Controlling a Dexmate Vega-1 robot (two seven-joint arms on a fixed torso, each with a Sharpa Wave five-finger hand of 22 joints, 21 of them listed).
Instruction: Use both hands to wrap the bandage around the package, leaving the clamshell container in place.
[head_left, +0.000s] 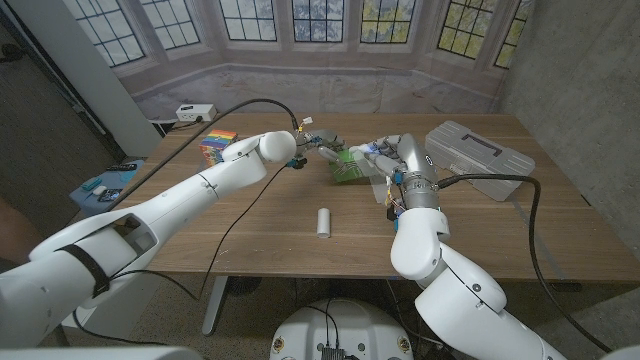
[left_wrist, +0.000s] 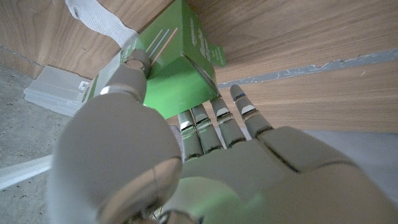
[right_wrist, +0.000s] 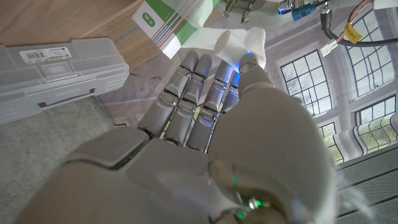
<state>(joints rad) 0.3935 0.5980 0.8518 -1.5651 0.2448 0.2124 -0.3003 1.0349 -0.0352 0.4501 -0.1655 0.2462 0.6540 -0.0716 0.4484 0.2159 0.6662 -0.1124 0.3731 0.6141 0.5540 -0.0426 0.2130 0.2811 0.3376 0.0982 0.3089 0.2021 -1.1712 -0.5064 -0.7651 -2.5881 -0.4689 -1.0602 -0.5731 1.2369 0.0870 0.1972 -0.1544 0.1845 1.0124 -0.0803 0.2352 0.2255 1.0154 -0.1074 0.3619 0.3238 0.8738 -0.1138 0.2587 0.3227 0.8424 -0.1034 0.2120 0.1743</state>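
The green package (head_left: 347, 168) sits lifted near the table's middle back, between my two hands. My left hand (head_left: 318, 143) grips it from the left; in the left wrist view its thumb (left_wrist: 132, 64) presses one face of the package (left_wrist: 177, 68) while the fingers (left_wrist: 217, 121) reach under it. A strip of white bandage (left_wrist: 93, 17) runs off the package. My right hand (head_left: 385, 155) is at the package's right side and pinches the bandage end (right_wrist: 244, 41) at its fingertips, close to the package (right_wrist: 163, 22). A white bandage roll (head_left: 323, 222) lies on the table nearer to me.
The grey clamshell container (head_left: 480, 158) lies closed at the right back of the table, just beyond my right hand. A rainbow-coloured block (head_left: 218, 143) stands at the left back. A black cable (head_left: 250, 200) trails over the table along my left arm.
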